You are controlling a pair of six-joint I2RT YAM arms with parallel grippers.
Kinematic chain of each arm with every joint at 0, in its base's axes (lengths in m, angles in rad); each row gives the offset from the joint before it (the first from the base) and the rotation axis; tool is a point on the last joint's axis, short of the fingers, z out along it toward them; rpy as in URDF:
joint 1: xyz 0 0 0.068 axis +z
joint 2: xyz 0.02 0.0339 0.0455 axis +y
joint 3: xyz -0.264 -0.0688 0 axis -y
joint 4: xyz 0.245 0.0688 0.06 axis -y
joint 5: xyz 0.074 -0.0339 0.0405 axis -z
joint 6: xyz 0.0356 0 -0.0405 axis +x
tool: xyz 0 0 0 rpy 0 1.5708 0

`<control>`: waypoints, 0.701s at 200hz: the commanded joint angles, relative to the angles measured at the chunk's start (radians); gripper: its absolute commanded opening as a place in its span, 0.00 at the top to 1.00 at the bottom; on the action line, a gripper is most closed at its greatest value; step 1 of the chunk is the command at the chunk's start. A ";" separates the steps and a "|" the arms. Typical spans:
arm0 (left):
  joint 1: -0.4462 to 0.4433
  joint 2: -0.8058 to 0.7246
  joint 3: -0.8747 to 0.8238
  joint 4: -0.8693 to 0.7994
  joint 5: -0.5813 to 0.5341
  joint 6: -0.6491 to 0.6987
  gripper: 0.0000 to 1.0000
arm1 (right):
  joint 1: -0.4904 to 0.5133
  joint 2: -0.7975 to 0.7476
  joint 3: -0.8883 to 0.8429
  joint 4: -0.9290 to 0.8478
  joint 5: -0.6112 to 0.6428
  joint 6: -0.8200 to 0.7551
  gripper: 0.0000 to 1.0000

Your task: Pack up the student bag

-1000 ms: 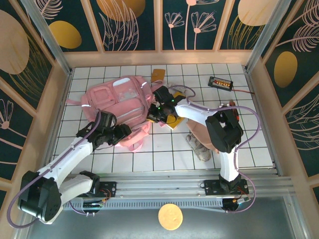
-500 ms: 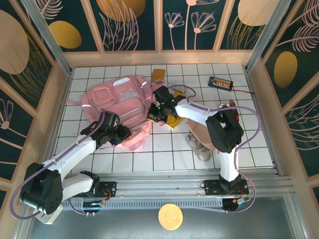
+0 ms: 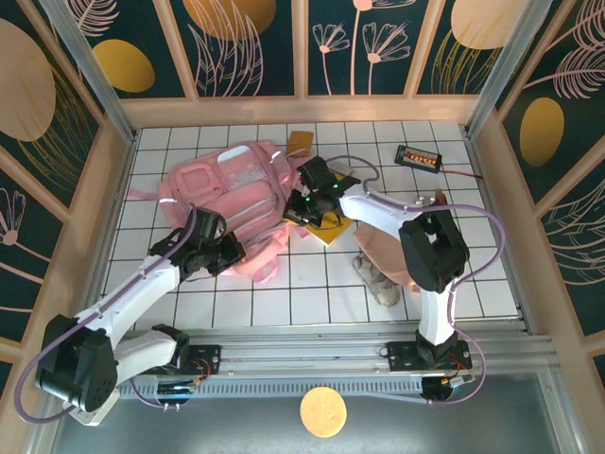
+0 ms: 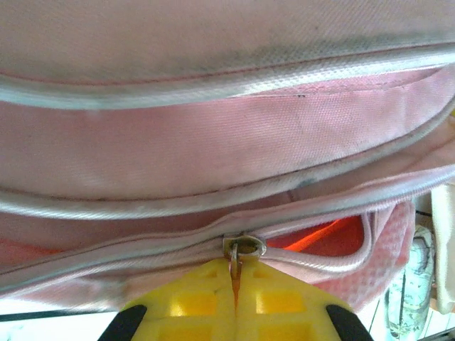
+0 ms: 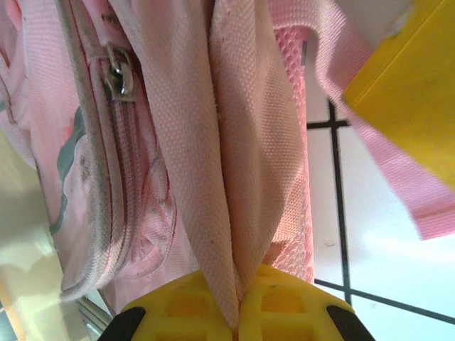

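Left claw [image 4: 235, 278] on zip pull [image 4: 243, 248]

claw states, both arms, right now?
Left claw: closed on the zip pull of the student bag.
Right claw: closed on a pink fabric fold of the bag.
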 commanded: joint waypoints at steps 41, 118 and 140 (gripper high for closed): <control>-0.003 -0.033 0.120 -0.279 -0.181 0.157 1.00 | -0.126 -0.048 0.177 -0.124 0.037 -0.215 1.00; -0.003 -0.013 0.152 -0.006 0.023 0.103 1.00 | -0.209 0.017 0.289 -0.223 -0.139 -0.312 0.54; -0.003 0.010 0.157 0.046 0.051 0.079 1.00 | -0.191 -0.036 0.258 -0.280 -0.096 -0.284 0.37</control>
